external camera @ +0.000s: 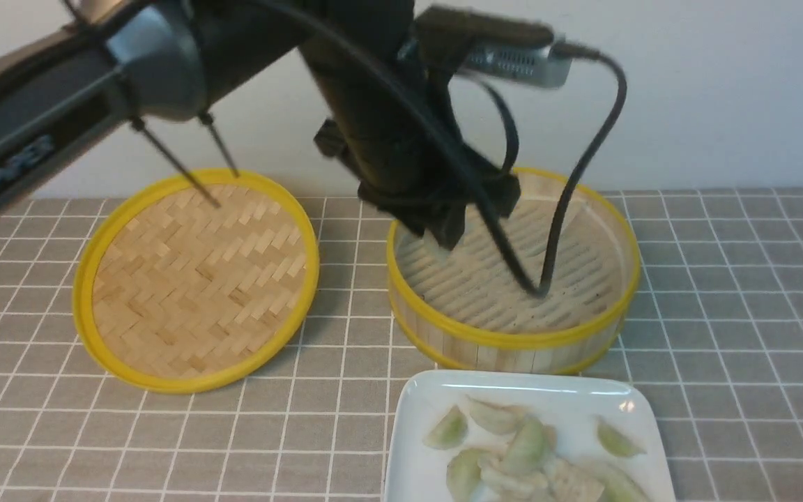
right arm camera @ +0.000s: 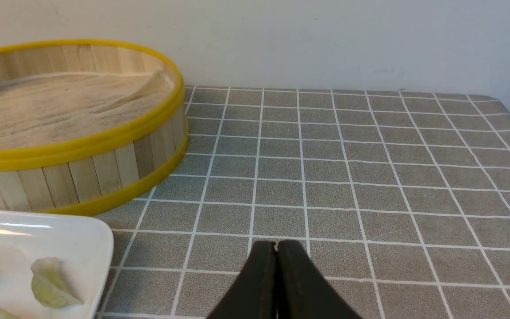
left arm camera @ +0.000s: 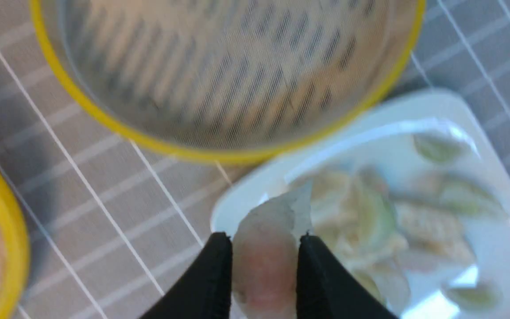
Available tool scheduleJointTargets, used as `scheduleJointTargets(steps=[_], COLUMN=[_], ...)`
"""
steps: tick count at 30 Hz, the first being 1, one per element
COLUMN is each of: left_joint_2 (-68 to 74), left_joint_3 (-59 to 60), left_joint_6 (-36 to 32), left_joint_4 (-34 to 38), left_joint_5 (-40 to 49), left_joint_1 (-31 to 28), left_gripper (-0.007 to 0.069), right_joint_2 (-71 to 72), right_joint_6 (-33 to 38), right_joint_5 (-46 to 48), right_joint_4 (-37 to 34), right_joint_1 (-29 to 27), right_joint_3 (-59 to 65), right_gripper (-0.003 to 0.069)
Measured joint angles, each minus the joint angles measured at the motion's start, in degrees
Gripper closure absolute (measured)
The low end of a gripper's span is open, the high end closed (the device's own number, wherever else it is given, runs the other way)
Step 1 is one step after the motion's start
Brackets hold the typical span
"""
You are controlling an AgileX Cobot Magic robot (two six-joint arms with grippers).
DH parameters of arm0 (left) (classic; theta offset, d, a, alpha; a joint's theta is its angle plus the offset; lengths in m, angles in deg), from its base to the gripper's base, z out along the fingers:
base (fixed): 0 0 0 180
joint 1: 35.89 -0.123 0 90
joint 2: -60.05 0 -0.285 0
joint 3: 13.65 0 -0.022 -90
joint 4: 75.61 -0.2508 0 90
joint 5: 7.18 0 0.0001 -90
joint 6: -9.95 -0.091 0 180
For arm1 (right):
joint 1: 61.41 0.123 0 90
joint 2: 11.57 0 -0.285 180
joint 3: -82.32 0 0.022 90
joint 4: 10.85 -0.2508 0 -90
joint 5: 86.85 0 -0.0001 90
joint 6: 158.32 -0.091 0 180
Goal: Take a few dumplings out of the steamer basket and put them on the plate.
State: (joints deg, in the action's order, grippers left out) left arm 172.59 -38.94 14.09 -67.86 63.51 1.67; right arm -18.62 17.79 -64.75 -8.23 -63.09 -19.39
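Observation:
My left gripper (left arm camera: pixel 264 237) is shut on a pale pink-orange dumpling (left arm camera: pixel 264 266), held in the air over the steamer basket. In the front view this gripper (external camera: pixel 443 226) hangs over the steamer basket (external camera: pixel 513 341), whose pale liner shows no dumplings. The basket also shows in the left wrist view (left arm camera: pixel 219 155) and the right wrist view (right arm camera: pixel 82 146). The white plate (external camera: pixel 436 390) in front of the basket holds several green and whitish dumplings (external camera: pixel 527 446). My right gripper (right arm camera: pixel 276 246) is shut and empty above the tablecloth, beside the plate (right arm camera: pixel 82 239).
The flat woven lid (external camera: pixel 196 279) with a yellow rim lies to the left of the basket. A grey checked tablecloth (external camera: pixel 743 314) covers the table. A wall stands close behind the basket. The left arm's cables (external camera: pixel 562 209) hang over the basket.

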Motion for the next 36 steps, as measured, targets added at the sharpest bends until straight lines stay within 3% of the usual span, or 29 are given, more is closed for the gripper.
scheduleJointTargets(steps=[7,13,15,21,24,27,28,29,31,32,36], left_joint_2=[-2.7,1.8,3.2,5.5,5.6,4.9,3.0,2.7,-2.1,-4.8,-16.2], left_joint_3=[20.6,22.6,22.6,22.5,20.9,18.7,17.7,17.6,17.5,17.5,19.5], left_joint_6=[-3.0,-3.4,-3.6,-3.7,-3.6,-3.2,-2.7,-2.7,-2.0,-1.8,-0.9], left_joint_4=[6.1,5.9,5.8,4.2,1.9,0.4,-1.2,-1.2,-2.7,-3.1,-3.5], left_joint_5=[-1.3,-4.7,-6.1,-9.7,-9.1,-7.9,-7.9,-8.0,-8.6,-9.2,-16.3], left_joint_1=[5.6,6.3,6.3,6.3,6.3,6.3,6.3,6.3,6.3,6.3,6.3], left_gripper=[0.0458,0.0447,0.0414,0.0202,0.0153,0.0195,0.0294,0.0308,0.0498,0.0543,0.0621], right_joint_2=[0.0,0.0,0.0,0.0,0.0,0.0,0.0,0.0,0.0,0.0,0.0], right_joint_6=[0.0,0.0,0.0,0.0,0.0,0.0,0.0,0.0,0.0,0.0,0.0], right_joint_5=[0.0,0.0,0.0,0.0,0.0,0.0,0.0,0.0,0.0,0.0,0.0], right_joint_4=[0.0,0.0,0.0,0.0,0.0,0.0,0.0,0.0,0.0,0.0,0.0], right_joint_1=[0.0,0.0,0.0,0.0,0.0,0.0,0.0,0.0,0.0,0.0,0.0], right_joint_3=[0.0,0.0,0.0,0.0,0.0,0.0,0.0,0.0,0.0,0.0,0.0], right_gripper=[0.0673,0.0673,0.0673,0.0673,0.0673,0.0673,0.0673,0.0673,0.0673,0.0673,0.0673])
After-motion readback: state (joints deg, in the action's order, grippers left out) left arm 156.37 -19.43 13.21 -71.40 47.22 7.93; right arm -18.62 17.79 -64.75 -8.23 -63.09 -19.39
